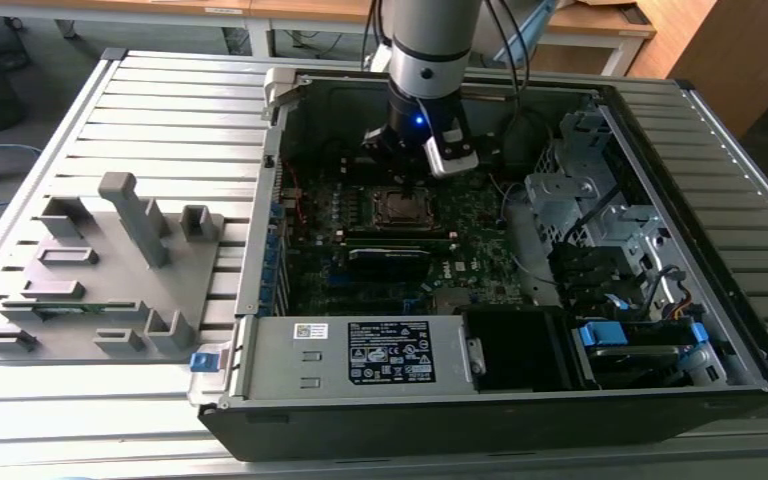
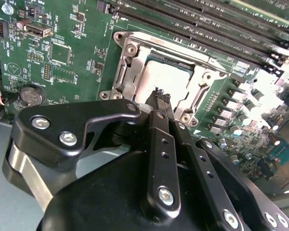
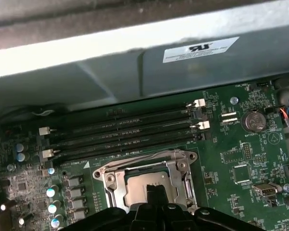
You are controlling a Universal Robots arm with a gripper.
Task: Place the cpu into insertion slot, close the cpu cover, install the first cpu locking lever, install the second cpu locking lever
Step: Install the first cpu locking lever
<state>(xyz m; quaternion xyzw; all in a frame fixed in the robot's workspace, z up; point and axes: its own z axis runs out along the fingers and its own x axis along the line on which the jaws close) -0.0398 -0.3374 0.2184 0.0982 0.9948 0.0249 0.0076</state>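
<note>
While the arm reaches down into the open computer case [image 1: 704, 130], the end effector [image 2: 160, 98] hangs just above the insertion slot [image 2: 171, 77] on the green board [image 2: 62, 53]. Its two black fingers [image 2: 156, 103] are pressed together at the tips, with nothing between them. In both wrist views the tips sit right over the cpu [image 2: 151, 79], which lies flat inside the slot with its grey metal top facing up. I cannot tell if the tips touch the chip or hang just over it. The cpu cover [image 3: 176, 166], a thin silver frame, lies down flat around the chip, so the chip shows through its big square window.

Long black card slots [image 3: 120, 130] run side by side just beside the socket, between it and the grey wall of the case. A round silver coin battery [image 3: 254, 121] sits on the board, well apart from the socket.

In the exterior view the case rests on a grey ribbed worktop [image 1: 157, 110]. A grey holder tray [image 1: 91, 270] with upright pegs lies on the worktop at the exterior view's left of the case.
</note>
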